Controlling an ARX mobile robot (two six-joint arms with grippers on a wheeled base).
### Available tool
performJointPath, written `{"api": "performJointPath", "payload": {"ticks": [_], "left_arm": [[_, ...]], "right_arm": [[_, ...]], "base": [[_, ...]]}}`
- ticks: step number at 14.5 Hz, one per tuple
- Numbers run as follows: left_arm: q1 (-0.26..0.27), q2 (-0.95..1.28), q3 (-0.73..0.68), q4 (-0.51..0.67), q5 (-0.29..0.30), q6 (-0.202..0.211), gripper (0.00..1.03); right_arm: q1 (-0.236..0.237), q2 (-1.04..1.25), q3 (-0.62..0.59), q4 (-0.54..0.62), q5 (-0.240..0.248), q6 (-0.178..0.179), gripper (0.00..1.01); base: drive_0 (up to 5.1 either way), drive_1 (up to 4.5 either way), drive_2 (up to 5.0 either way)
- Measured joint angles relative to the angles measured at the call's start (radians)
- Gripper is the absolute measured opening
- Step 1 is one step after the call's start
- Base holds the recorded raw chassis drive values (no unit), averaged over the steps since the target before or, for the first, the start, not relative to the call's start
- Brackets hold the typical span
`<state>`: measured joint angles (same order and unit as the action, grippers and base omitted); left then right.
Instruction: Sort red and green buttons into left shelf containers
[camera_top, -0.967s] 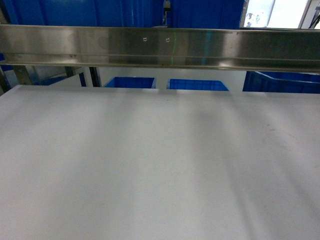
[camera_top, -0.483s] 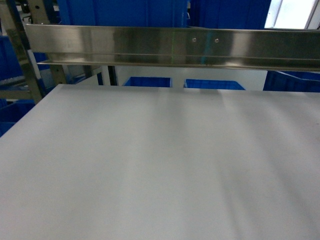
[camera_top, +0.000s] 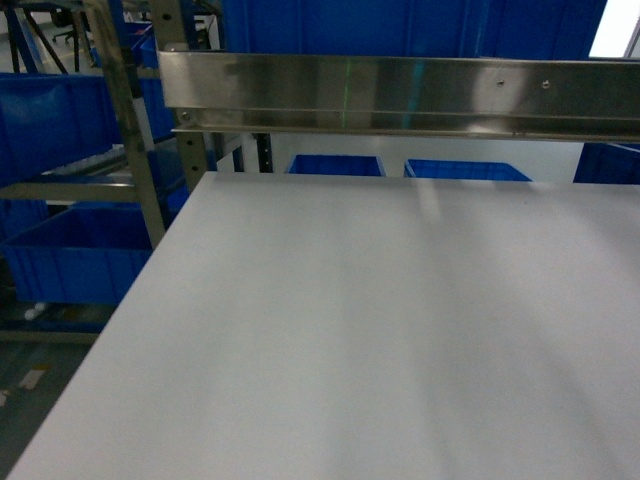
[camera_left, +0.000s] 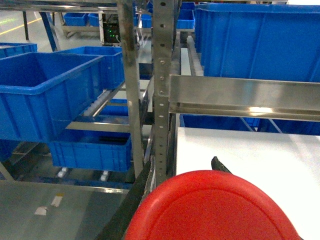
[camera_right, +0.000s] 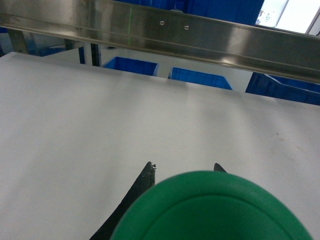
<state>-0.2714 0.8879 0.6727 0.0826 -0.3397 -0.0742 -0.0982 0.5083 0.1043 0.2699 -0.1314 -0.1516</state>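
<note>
Our left gripper (camera_left: 180, 167) is clamped on the red button (camera_left: 212, 207); its cap fills the lower frame and hides the body and most of both fingers. Our right gripper (camera_right: 182, 167) grips the green button (camera_right: 210, 207), cropped the same way. Blue bins (camera_left: 45, 90) sit on the shelf rack at 10 o'clock. White table (camera_top: 380, 320): neither gripper shows in the head view.

The red button (camera_left: 212, 207) fills the bottom of the left wrist view, its cap cut off by the lower edge and its body hidden, and it covers nearly all of the left hand (camera_left: 182, 172) except dark finger parts beside it. The green button (camera_right: 210, 207) likewise hides the right hand (camera_right: 182, 167) and the table's (camera_right: 75, 125) near edge. In the head view the left shelf containers (camera_top: 75, 250) are cropped at the left edge, their insides probably too dim to read.
</note>
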Motion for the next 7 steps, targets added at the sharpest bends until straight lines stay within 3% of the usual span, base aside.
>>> {"api": "performJointPath", "payload": {"ticks": [7], "left_arm": [[0.000, 0.001, 0.000, -0.001, 0.000, 0.000, 0.26]], "right_arm": [[0.000, 0.000, 0.000, -0.002, 0.000, 0.000, 0.27]], "base": [[-4.9, 2.52, 2.5]]}}
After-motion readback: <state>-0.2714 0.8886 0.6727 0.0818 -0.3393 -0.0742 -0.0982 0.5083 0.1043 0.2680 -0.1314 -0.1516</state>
